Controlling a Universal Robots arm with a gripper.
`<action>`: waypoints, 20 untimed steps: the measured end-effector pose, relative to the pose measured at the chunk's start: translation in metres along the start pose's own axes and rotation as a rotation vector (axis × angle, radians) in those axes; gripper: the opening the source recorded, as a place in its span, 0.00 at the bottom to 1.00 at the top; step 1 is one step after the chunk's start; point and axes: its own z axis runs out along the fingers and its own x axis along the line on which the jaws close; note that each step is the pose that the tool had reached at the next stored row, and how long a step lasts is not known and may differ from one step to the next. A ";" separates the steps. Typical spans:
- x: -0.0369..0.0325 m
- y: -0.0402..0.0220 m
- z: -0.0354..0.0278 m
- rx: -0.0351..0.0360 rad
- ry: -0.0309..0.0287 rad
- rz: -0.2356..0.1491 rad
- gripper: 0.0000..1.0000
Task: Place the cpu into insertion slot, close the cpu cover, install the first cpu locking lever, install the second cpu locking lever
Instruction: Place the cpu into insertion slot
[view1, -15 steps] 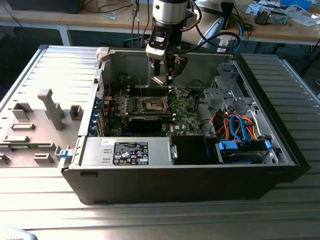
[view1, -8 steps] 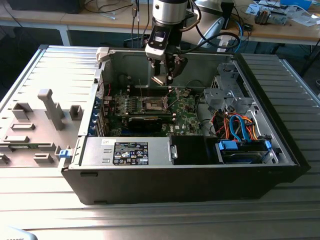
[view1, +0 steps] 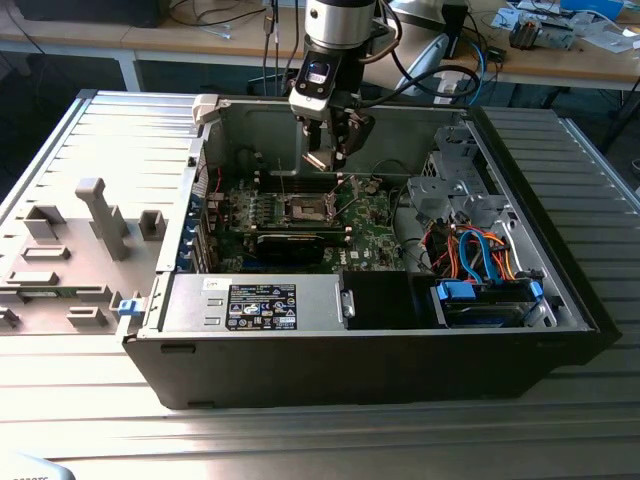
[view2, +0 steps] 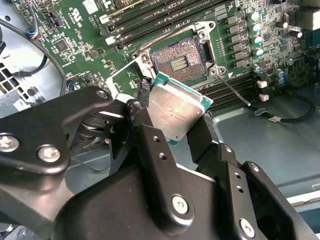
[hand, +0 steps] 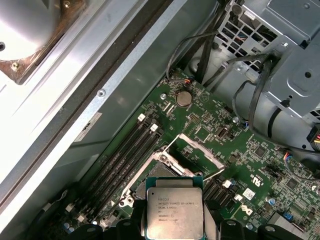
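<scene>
The gripper (view2: 174, 112) grips the cpu (hand: 174, 212) by two opposite edges, hovering near but clear of the open insertion slot (view2: 181, 61) below its fingertips on the green board (view2: 75, 47).

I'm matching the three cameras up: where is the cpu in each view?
Exterior view: cpu in the pincer, raised over the insertion slot.
Second wrist view: cpu clamped, tilted, beside the slot.
First wrist view: cpu face-on, before the slot.
Shared landmark: the open insertion slot.

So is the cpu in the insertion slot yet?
Out. The gripper holds the cpu clear of the insertion slot, whose dark centre lies bare.
</scene>
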 end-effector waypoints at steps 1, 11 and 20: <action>0.0000 0.0000 0.0000 0.0000 0.0000 0.001 0.54; 0.0000 0.0000 0.0001 -0.0001 -0.0002 0.017 0.54; 0.0000 0.0000 0.0003 -0.0002 -0.0004 0.030 0.54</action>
